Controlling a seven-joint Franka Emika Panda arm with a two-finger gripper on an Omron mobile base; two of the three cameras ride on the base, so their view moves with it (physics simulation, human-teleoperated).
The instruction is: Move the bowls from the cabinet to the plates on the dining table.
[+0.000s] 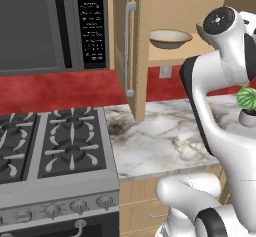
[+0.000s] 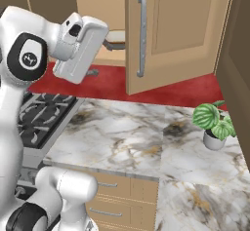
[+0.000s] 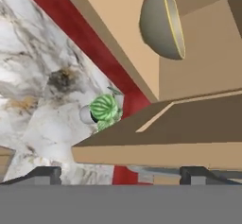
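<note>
The tan wall cabinet (image 1: pixel 132 46) stands with its doors open. On its shelf sits the wide shallow bowl (image 1: pixel 171 38), cream inside with a tan rim. The deeper olive bowl (image 3: pixel 163 22) with a yellowish rim rests on the same shelf (image 3: pixel 132 38), ahead of my hand and apart from it. My gripper (image 3: pixel 120 176) is open with nothing between its fingertips (image 3: pixel 45 173). In the right base view my gripper (image 2: pixel 111 44) is raised at shelf height in front of the open cabinet (image 2: pixel 171 30), close to a pale bowl edge (image 2: pixel 117 34). The plates and the dining table are out of view.
A small white pot with a green plant (image 2: pixel 215 123) stands on the marble counter (image 2: pixel 132 137) below the cabinet. A stove (image 1: pixel 50 146) and a microwave (image 1: pixel 45 26) are to the left. The open door with its grey bar handle (image 2: pixel 141 35) hangs beside my hand.
</note>
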